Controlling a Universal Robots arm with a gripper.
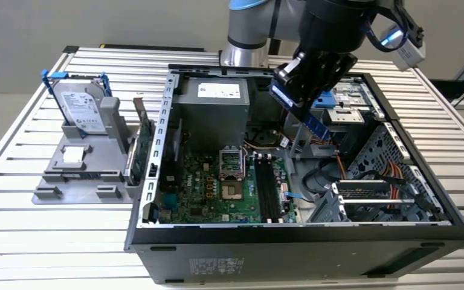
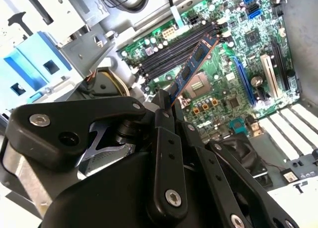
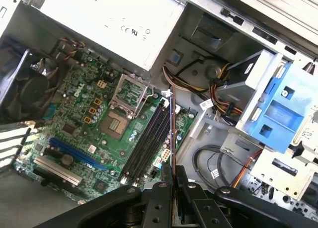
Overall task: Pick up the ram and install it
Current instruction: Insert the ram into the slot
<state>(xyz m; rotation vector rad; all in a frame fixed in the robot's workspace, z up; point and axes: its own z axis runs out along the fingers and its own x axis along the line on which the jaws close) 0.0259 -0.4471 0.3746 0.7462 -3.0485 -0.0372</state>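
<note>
My gripper (image 1: 294, 89) hangs over the open computer case (image 1: 296, 232), shut on the ram (image 1: 311, 121), a slim dark blue stick that slants down out of the fingers. In the second wrist view the ram (image 2: 195, 64) points away from the black fingers (image 2: 164, 116) toward the green motherboard (image 2: 233, 64) and its row of black memory slots (image 2: 171, 53). In the first wrist view I see the ram (image 3: 172, 133) edge-on, hovering above and at an angle to the memory slots (image 3: 146, 138), apart from them. The gripper (image 3: 172, 174) clamps the stick's middle.
A silver hard drive with blue rails (image 1: 83, 106) stands on a grey stand (image 1: 79, 175) at the exterior view's left, beside a green expansion card (image 1: 139, 154). Inside the case are the grey power supply (image 1: 212, 99), blue drive bay (image 3: 278, 109), cables (image 3: 218, 163) and a fan (image 3: 25, 89).
</note>
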